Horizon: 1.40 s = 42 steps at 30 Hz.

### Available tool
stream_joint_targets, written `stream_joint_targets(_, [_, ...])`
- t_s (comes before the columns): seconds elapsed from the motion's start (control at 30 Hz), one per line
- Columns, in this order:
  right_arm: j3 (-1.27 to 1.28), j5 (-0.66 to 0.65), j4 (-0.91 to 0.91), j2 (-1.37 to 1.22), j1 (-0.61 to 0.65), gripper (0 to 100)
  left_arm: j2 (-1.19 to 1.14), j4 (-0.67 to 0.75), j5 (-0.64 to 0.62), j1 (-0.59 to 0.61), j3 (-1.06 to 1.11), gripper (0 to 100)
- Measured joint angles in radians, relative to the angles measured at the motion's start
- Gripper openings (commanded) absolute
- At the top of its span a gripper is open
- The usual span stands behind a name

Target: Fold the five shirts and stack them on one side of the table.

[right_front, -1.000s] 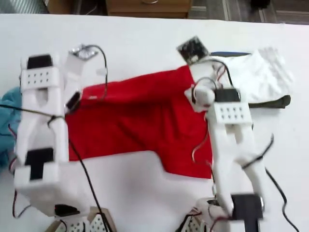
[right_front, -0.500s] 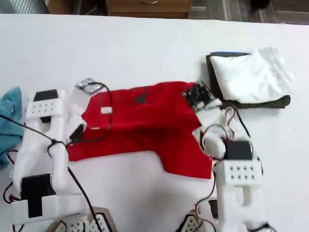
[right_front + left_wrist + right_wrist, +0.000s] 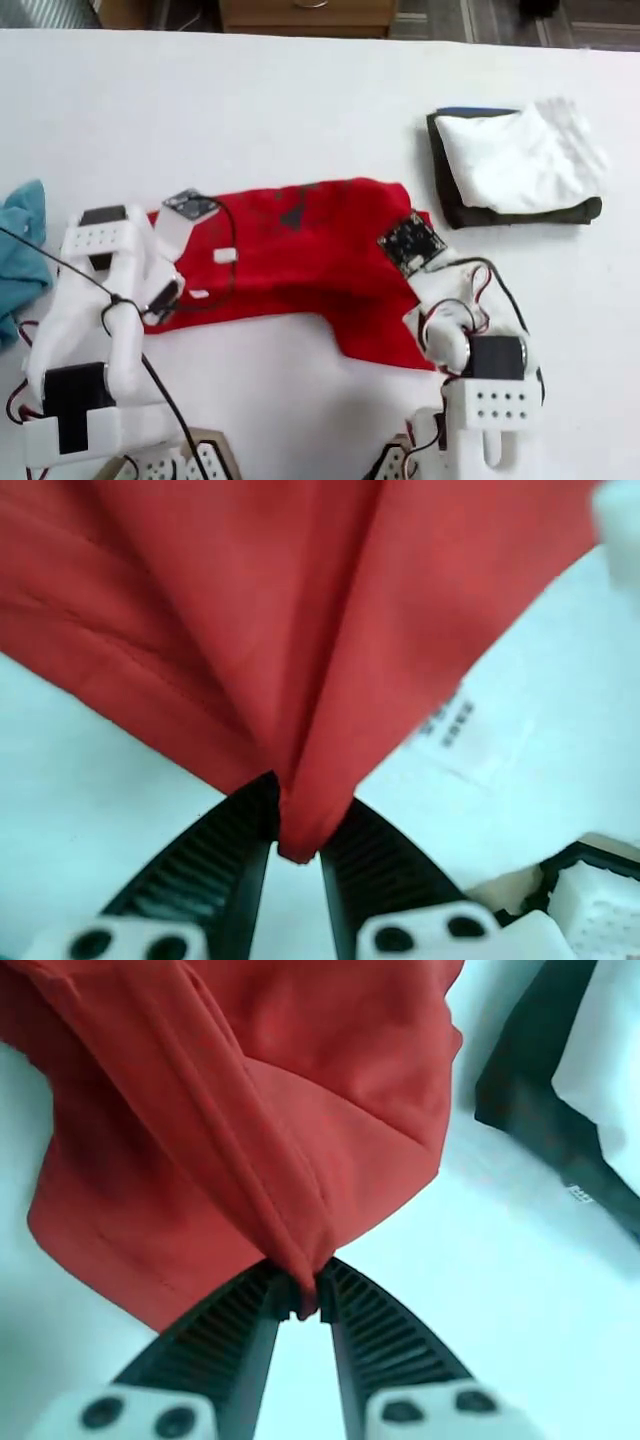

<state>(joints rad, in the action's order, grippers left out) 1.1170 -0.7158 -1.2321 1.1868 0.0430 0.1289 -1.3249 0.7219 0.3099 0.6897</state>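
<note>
Red shirt (image 3: 300,255) gripped at both ends, mid-table.

The red shirt was seen spread but rumpled on the white table (image 3: 250,100), partly doubled over, with a flap reaching nearer the arms on its right side. A fold at its left end was pinched between the narrowed fingers of the left gripper (image 3: 295,825). A bunched fold at its right end was clamped the same way by the right gripper (image 3: 305,1295). The cloth was drawn into ridges running toward each gripper. A thin cable (image 3: 231,235) was draped over the left part of the red shirt. Beyond the right end and apart from it, a folded white shirt (image 3: 520,155) was stacked on a folded dark shirt (image 3: 455,210). A teal shirt (image 3: 20,250) was bunched at the table's left edge, beside the left arm.
</note>
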Motion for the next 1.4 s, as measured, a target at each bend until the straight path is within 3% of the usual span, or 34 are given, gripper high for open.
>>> stream_joint_targets(0.33, [0.092, -0.071, -0.081, 0.123, 0.0, 2.0, 0.002, 0.063, 0.0, 0.002, 0.072, 3])
stream_joint_targets(0.67, [0.282, -0.091, 0.061, 0.124, -0.002, 2.4, 0.002, 0.087, 0.0, 0.009, 0.072, 3])
stream_joint_targets(0.77, [0.287, -0.091, 0.071, 0.126, -0.002, 10.0, 0.002, 0.087, 0.0, 0.009, 0.072, 6])
stream_joint_targets(0.9, [0.288, -0.091, 0.074, 0.126, -0.002, 22.7, 0.002, 0.058, 0.0, 0.009, 0.072, 19])
stream_joint_targets(0.97, [0.281, -0.091, 0.058, 0.126, -0.002, 24.1, 0.002, 0.043, 0.0, 0.009, 0.072, 22])
stream_joint_targets(1.17, [0.121, -0.086, -0.008, 0.126, -0.002, 22.3, 0.002, -0.021, 0.0, 0.009, 0.048, 22])
stream_joint_targets(1.4, [-0.057, 0.048, 0.003, 0.126, -0.002, 22.3, 0.002, -0.255, 0.0, 0.009, -0.173, 22])
